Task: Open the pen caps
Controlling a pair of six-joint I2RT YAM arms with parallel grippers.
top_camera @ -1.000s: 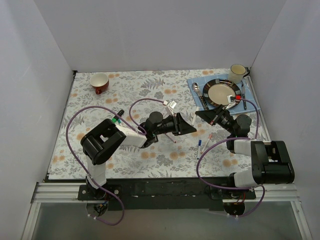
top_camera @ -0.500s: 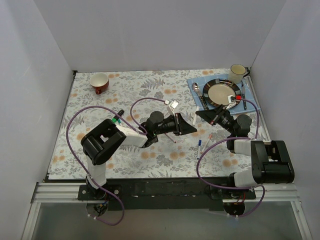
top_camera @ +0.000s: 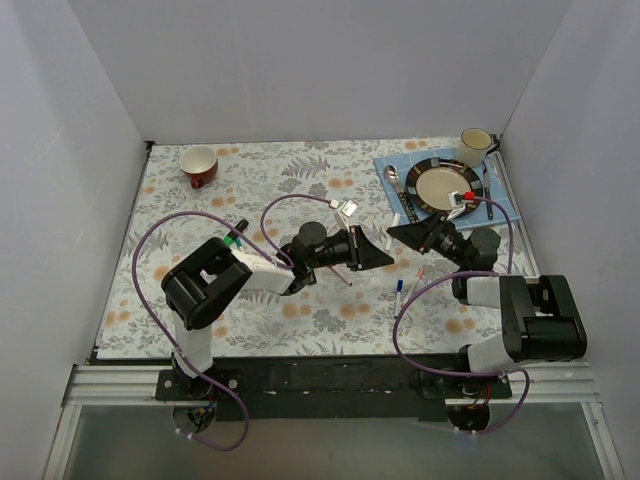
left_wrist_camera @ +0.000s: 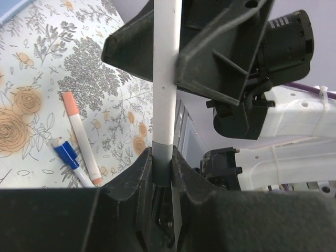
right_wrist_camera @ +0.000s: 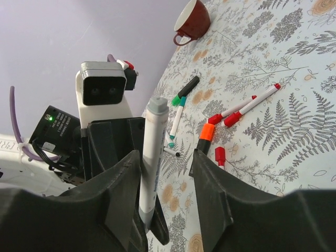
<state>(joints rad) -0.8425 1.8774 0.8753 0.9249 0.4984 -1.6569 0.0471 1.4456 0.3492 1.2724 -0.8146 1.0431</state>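
As left jaws grip pen [left_wrist_camera: 167,79], right apart

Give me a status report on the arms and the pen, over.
Left gripper shut on white pen. Right gripper open, jaws either side of it. Loose markers on table below, none in the way.

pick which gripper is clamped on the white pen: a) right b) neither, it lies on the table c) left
c: the left gripper is shut on the white pen, while the right gripper has its jaws apart around it.
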